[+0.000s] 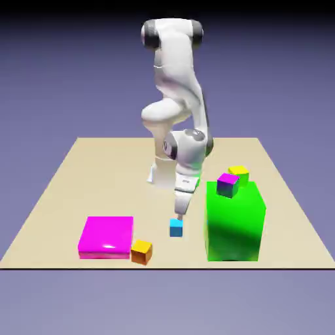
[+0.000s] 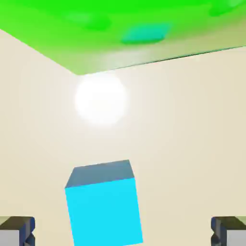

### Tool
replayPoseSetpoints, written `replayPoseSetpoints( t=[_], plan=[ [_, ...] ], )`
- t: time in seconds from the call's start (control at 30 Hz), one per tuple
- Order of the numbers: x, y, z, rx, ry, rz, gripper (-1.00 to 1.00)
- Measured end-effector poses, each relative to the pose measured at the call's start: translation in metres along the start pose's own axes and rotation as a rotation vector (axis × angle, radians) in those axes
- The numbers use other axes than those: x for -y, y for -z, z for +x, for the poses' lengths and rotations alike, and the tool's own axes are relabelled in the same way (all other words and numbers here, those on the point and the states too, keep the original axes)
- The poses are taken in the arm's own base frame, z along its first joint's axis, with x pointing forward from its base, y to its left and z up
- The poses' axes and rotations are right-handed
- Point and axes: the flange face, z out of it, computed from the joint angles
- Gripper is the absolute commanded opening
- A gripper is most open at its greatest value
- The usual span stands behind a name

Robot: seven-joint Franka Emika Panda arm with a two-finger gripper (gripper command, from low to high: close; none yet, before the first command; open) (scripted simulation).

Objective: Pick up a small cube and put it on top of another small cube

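gripper hangs just above the small cyan cube, fingers spread wide and holding nothing; in the hand view the two grey fingertips sit far apart at either side, with the cube lying between them on the beige surface. taking the green block as landmark: the cyan cube rests on the surface just beside its left face in the exterior view. a purple cube and a yellow-green cube sit on top of the block. a magenta slab lies well apart from the block beyond the cyan cube, with an orange cube touching the slab's near corner.
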Motion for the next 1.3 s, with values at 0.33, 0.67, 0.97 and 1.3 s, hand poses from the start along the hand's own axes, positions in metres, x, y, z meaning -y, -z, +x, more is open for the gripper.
replayPoseSetpoints(
  t=[0.33, 0.67, 0.97, 1.3],
  plan=[
    [0.002, -0.054, 0.002, 0.001, 0.001, -0.001, -1.0],
    [-0.011, 0.023, 0.014, -0.049, 0.002, -0.031, -1.0],
    [-0.037, 0.197, 0.093, -0.166, 0.315, -0.178, -1.0],
    [0.035, 0.303, 0.096, -0.106, 0.754, -0.104, -1.0]
  ],
)
